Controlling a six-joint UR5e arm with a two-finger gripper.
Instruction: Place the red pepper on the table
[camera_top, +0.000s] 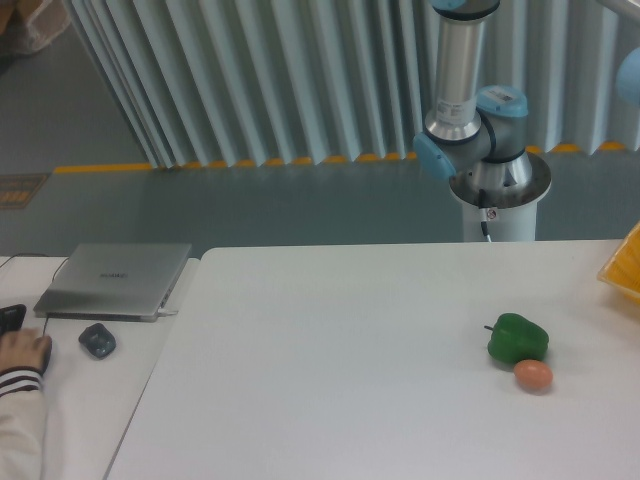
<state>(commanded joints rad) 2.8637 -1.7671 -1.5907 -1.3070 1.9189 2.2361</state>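
We see no red pepper anywhere in this view, and the pincer is out of frame as well, so we cannot say whether its fingers are apart, together, or clamped on something. Only the arm's lower part shows: the grey-and-blue robot arm (468, 100) rises from its round white pedestal base (497, 195) behind the far edge of the table, and a blue joint is cut off at the upper right edge of the picture.

The large white matte tabletop (330, 370) fills the lower middle and right of the view. On its right half lies a glossy green bell pepper (517, 338) with its short stem pointing left, and just in front of it, touching or nearly touching, sits a small orange-brown egg-shaped object (533, 375). At the right edge of the frame we see the corner of a yellow-orange slatted crate (625, 264), mostly cut off.

To the left, an adjoining white desk (90, 400) carries a closed silver laptop (115, 280) and a dark computer mouse (97, 340) just in front of it. A person's hand (22, 350), in a white sleeve with dark stripes at the cuff, rests on a black keyboard at the left edge. Behind everything hang pale blue-grey vertical blinds (250, 80).
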